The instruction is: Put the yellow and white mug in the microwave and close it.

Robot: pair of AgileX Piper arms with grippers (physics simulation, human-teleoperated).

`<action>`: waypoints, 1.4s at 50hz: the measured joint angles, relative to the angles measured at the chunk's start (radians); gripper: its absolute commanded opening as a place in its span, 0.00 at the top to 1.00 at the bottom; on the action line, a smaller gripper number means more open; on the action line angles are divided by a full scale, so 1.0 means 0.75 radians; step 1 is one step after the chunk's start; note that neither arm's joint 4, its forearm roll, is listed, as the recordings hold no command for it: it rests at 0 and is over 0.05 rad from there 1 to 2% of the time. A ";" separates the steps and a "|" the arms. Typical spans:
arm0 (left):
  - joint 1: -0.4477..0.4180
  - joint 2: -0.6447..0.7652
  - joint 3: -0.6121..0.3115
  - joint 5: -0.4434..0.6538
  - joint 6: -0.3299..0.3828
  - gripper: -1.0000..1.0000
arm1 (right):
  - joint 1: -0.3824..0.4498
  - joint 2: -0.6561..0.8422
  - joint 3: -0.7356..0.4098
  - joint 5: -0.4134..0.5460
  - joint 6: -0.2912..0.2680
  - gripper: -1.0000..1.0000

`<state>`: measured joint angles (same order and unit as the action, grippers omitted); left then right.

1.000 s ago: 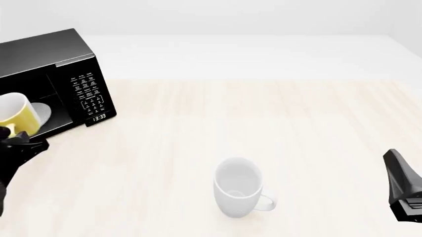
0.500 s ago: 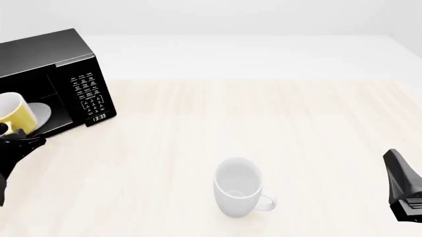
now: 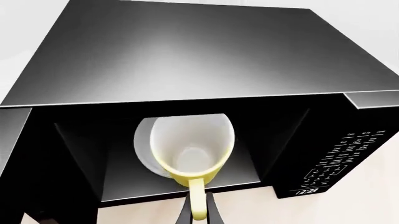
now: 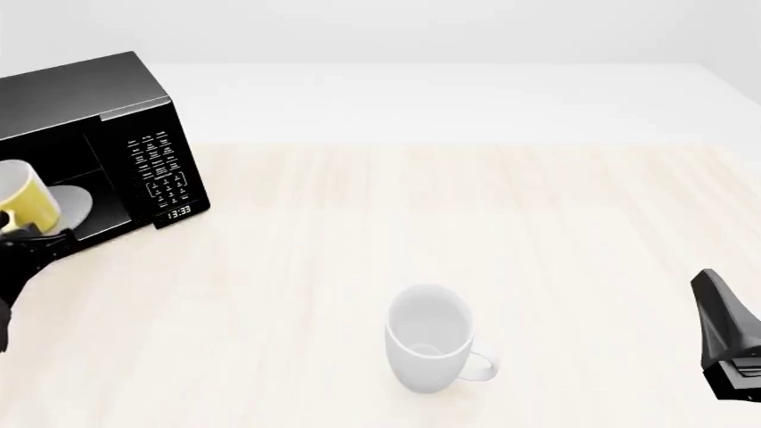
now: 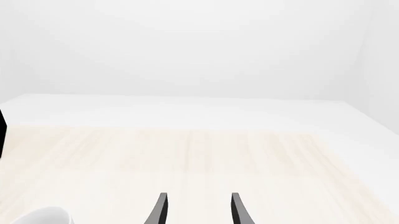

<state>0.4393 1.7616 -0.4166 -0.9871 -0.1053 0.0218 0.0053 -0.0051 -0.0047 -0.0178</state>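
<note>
Yellow-walled and white inside, the yellow and white mug hangs tilted at the mouth of the microwave in the left wrist view, its loop handle pinched between the closed fingers of the left gripper; gripping by the handle keeps the fingers clear of the cavity walls, judged the reason for this hold. Behind the mug, part of the white turntable plate shows inside the microwave, and the door stands open beside the cavity. Front view: the mug sits at the microwave's opening, partly past its front edge, with the left gripper just outside; compared with half a second earlier, mug and gripper have moved further in toward the turntable. A larger white mug stands well apart from the microwave, unmoved. Right wrist view: the right gripper has its fingers apart, holding nothing, far from the microwave; in the front view it is parked unchanged.
</note>
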 measured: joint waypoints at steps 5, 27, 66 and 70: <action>0.004 0.000 -0.022 0.014 -0.006 1.00 | 0.000 0.000 0.000 0.000 0.000 0.00; 0.036 0.044 -0.129 0.064 -0.017 1.00 | 0.000 0.000 0.000 0.000 0.000 0.00; 0.068 0.195 -0.305 0.139 -0.020 1.00 | 0.000 0.000 0.000 0.000 0.000 0.00; 0.068 0.210 -0.311 0.140 -0.018 1.00 | 0.000 0.000 0.000 0.000 0.000 0.00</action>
<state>0.4900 1.9192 -0.6499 -0.8818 -0.1185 0.0218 0.0053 -0.0051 -0.0047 -0.0178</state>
